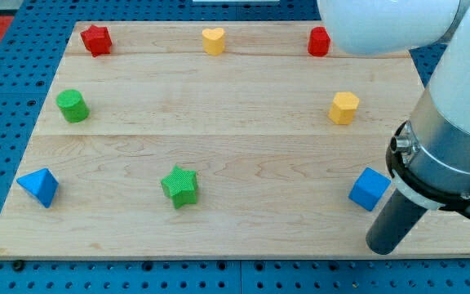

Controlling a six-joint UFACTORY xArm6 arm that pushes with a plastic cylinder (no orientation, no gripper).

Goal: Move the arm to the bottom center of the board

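Starting the approach, by your view: my tip [381,247] rests at the board's [243,155] near right corner, just beside the blue cube [370,189], apparently not touching. No jaws here, a bare rod holding nothing. Next, slide left along the near edge, stopping right of the green star [179,185]. 0 containers present.

- my tip [382,247]: dark rod end, upright, resting on board [243,155] nr bottom-right corner, just right of + below blue cube [370,189]
- board: pale wood, flat, lies on blue pegboard
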